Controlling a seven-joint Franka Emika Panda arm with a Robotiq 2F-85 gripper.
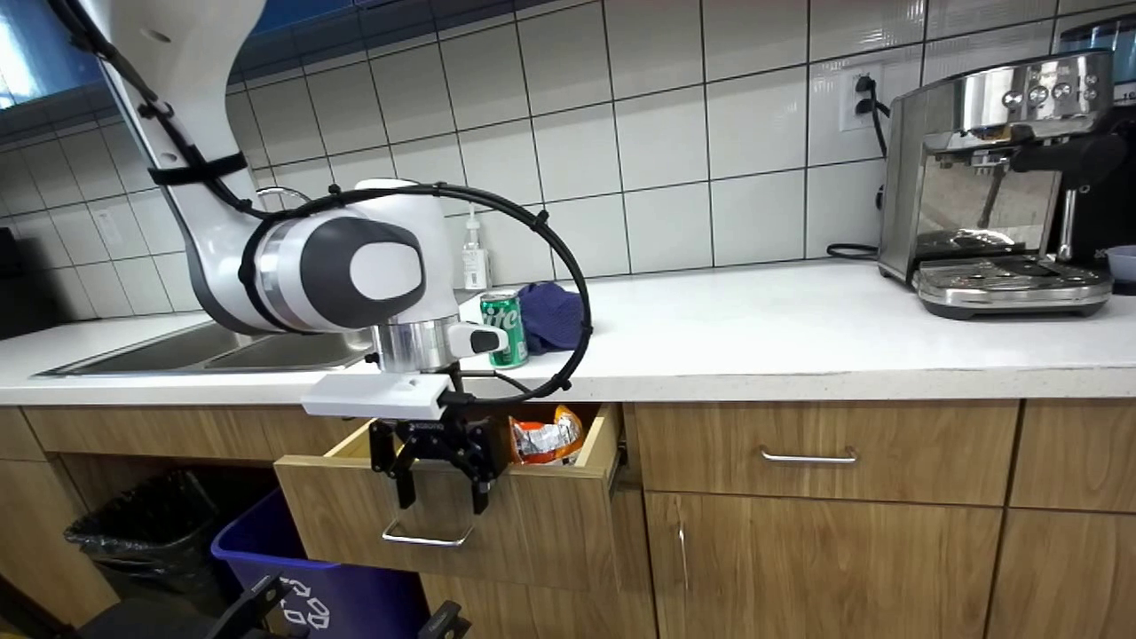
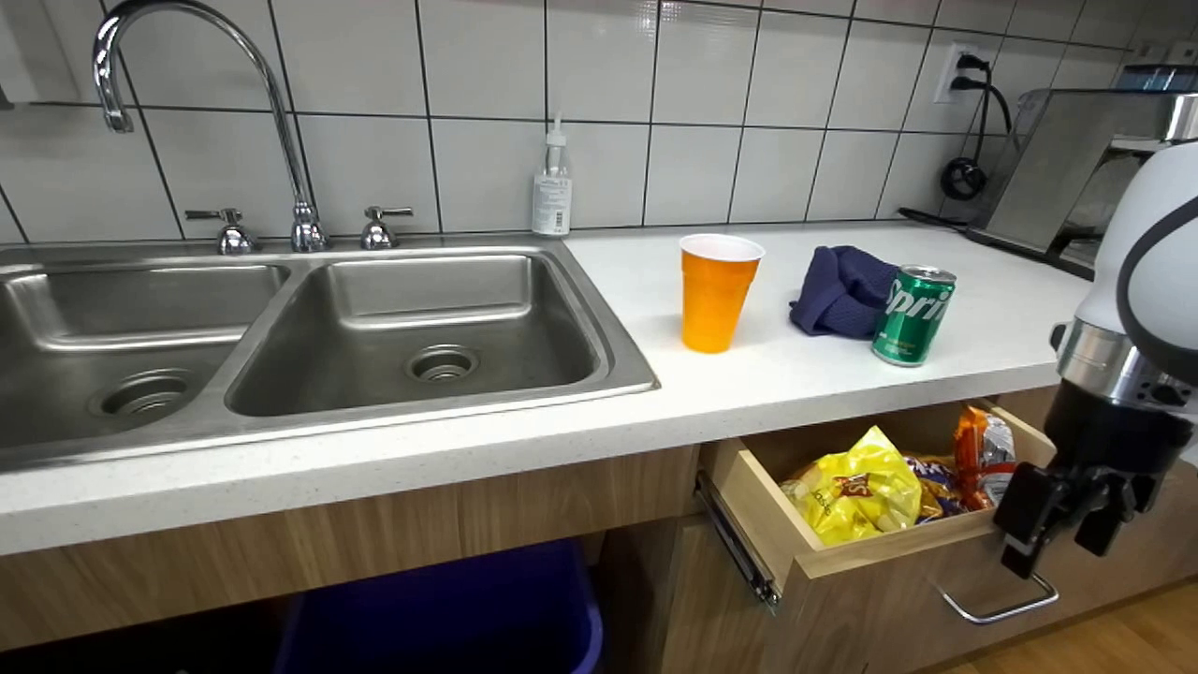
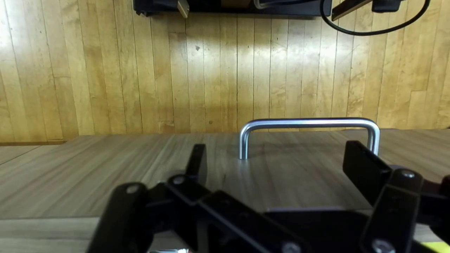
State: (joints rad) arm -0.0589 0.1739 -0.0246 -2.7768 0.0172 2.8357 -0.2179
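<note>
Though exterior-only, cup [image 2: 717, 298] near drawer [image 2: 870, 604]

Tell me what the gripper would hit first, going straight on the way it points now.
Pointing down, the gripper would probably meet the silver drawer handle first, though the exact depth between them is unclear.

The wood-grain drawer [image 1: 541, 524] stands open, jutting out below the counter's front edge [image 1: 799, 385]; its silver bar handle [image 3: 306, 123], bent at both ends, runs parallel to that edge.
</note>
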